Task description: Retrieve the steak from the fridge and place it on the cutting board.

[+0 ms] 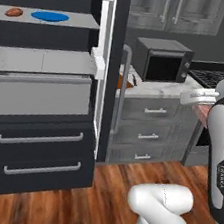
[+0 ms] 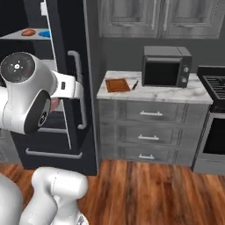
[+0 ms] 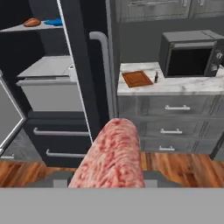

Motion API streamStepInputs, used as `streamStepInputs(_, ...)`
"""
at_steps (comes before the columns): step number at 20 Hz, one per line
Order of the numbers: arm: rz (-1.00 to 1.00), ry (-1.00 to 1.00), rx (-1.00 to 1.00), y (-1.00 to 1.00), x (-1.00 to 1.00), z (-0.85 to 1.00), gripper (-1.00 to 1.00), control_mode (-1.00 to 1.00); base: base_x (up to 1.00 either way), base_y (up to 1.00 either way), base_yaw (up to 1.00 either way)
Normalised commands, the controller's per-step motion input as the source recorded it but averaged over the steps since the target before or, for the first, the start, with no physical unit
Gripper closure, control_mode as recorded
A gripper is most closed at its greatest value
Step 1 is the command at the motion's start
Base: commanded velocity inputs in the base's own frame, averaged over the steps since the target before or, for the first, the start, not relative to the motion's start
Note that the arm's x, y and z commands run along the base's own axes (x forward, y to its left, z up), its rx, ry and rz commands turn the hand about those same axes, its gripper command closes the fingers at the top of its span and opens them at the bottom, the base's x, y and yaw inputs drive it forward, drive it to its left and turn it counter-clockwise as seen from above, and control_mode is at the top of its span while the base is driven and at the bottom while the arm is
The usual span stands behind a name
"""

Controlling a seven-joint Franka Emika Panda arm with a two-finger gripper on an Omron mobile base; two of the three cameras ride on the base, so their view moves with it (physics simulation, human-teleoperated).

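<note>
The steak (image 3: 114, 153), a mottled pinkish-red slab, fills the lower middle of the hand view, and my gripper (image 3: 111, 180) is shut on it. From the left base view the steak (image 1: 203, 115) peeks out beside my forearm, below the white hand. The fridge (image 1: 45, 99) stands open on the left, showing grey shelves and a pale drawer. The reddish-brown cutting board (image 2: 117, 85) lies on the marble counter right of the fridge, well ahead of my gripper, and also appears as the cutting board (image 3: 137, 78) in the hand view.
A black microwave (image 2: 166, 66) sits on the counter right of the board, with a small dark object (image 2: 135, 84) between them. A blue plate (image 1: 49, 17) and an orange-brown food item (image 1: 14, 12) rest on the fridge's upper shelf. A stove (image 2: 215, 88) stands at far right.
</note>
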Motion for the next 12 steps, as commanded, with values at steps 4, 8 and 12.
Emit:
streamStepInputs(4, 0.0, 0.0, 0.0, 0.0, 0.0, 0.0, 1.0, 1.0, 0.99, -0.98, -0.07)
streamStepInputs(8, 0.0, 0.0, 0.0, 0.0, 0.0, 0.0, 1.0, 1.0, 1.0, -0.5, 0.0)
streamStepInputs(12, 0.0, 0.0, 0.0, 0.0, 0.0, 0.0, 1.0, 1.0, 1.0, -0.12, 0.02)
